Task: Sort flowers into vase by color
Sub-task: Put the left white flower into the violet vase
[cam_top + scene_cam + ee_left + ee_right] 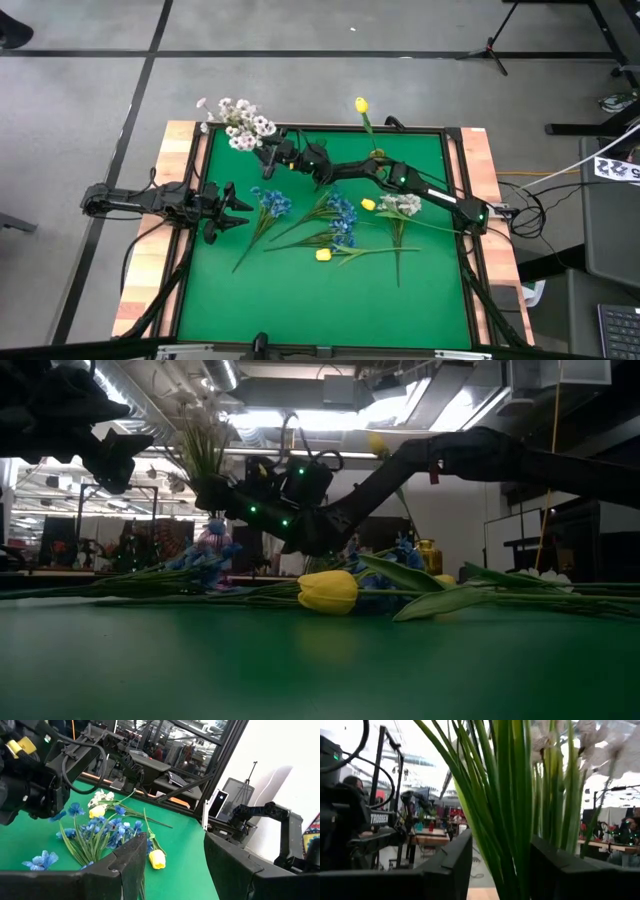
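A white spray (240, 122) stands upright at the table's far left, its green stems (505, 795) passing between the fingers of my open right gripper (266, 157). A yellow tulip (361, 105) stands upright at the far edge. An amber vase shows under that tulip; the blossoms and my right arm cover where the stems end. Blue blooms (275, 203) (342, 212), a white sprig (402, 204) and yellow tulips (368, 204) (323, 255) lie flat on the green mat. My left gripper (238, 205) waits open at the mat's left edge, touching nothing. My right gripper (501, 836) has the white spray's stems between its two fingers, which come level from the table's right and lie across the upright stems. I cannot tell whether a finger (547, 865) touches them. The stems stay upright.
My right arm (400, 178) reaches across the mat's far half, above the lying flowers. The mat's nearest part (320, 310) is bare. A black frame (455, 135) borders the mat, with wooden table strips (150, 270) on both sides.
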